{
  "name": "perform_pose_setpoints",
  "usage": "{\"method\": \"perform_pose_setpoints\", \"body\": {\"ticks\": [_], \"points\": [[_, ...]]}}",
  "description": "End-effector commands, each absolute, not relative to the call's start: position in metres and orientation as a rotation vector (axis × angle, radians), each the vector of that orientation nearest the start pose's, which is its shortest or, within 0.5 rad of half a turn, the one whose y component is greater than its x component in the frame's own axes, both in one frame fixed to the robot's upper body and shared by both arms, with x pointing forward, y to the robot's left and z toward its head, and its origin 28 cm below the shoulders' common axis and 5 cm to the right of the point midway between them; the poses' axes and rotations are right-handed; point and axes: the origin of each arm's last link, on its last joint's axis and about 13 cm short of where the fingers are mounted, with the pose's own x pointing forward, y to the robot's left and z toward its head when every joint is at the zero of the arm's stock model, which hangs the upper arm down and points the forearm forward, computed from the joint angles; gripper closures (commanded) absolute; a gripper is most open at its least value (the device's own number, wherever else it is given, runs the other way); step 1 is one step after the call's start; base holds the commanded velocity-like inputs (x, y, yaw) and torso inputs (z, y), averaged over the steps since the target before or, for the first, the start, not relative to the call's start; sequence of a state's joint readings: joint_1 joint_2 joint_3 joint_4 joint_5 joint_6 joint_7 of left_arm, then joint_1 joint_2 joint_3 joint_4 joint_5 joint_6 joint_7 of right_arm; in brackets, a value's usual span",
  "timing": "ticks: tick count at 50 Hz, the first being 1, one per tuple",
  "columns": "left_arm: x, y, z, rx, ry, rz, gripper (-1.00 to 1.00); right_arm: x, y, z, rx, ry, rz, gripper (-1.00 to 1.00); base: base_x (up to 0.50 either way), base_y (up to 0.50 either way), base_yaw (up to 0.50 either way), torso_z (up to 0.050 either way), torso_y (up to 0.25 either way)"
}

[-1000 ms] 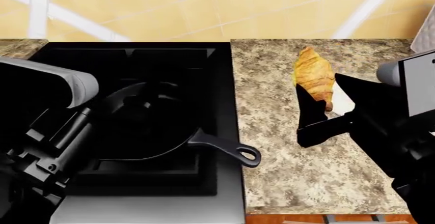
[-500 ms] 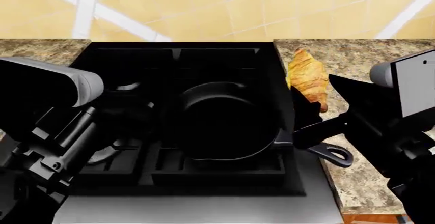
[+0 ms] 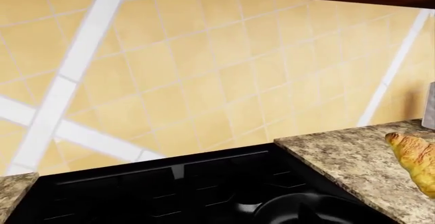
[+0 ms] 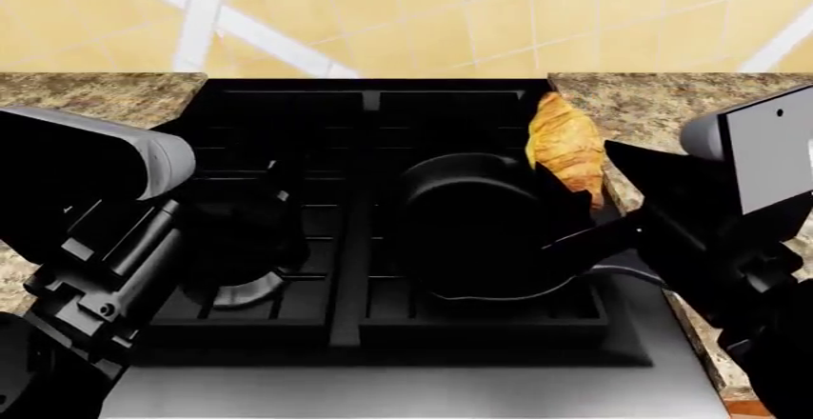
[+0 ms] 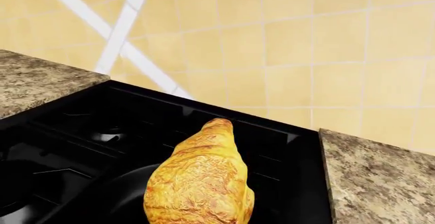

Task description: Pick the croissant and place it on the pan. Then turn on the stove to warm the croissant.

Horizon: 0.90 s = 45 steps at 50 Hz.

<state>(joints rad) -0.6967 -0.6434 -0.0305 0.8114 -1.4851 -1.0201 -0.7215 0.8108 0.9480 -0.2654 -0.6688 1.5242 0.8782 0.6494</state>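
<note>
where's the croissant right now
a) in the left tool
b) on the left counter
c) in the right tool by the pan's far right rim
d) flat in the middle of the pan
c: the croissant sits in the right tool at the pan rim.

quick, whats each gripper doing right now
Left gripper: empty over the stove; open or closed cannot be told.
Right gripper: closed on the croissant, held above the pan.
</note>
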Motion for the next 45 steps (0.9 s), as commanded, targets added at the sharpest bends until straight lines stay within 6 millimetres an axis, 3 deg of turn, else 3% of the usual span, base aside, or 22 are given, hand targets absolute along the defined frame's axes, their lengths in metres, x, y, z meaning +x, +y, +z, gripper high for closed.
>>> {"method": "perform_pose_setpoints", "body": {"ticks": [1,24,45], "points": [[0.188,0.231,0.254,-0.021,-0.134,-0.332,-1.0,0.205,-0.153,0.265,-0.168,0.071,0.355,1.0,0.0,0.0,0.0,0.0,0.0],[0.193,0.23,0.259,-0.009,-0.159,-0.343,-1.0,0.235,-0.161,0.303,-0.221,0.212,0.509,1.0,0.0,0.0,0.0,0.0,0.0],[0.192,0.231,0.26,-0.009,-0.164,-0.331,-1.0,0.262,-0.169,0.316,-0.314,0.348,0.614,1.0,0.0,0.0,0.0,0.0,0.0]]}}
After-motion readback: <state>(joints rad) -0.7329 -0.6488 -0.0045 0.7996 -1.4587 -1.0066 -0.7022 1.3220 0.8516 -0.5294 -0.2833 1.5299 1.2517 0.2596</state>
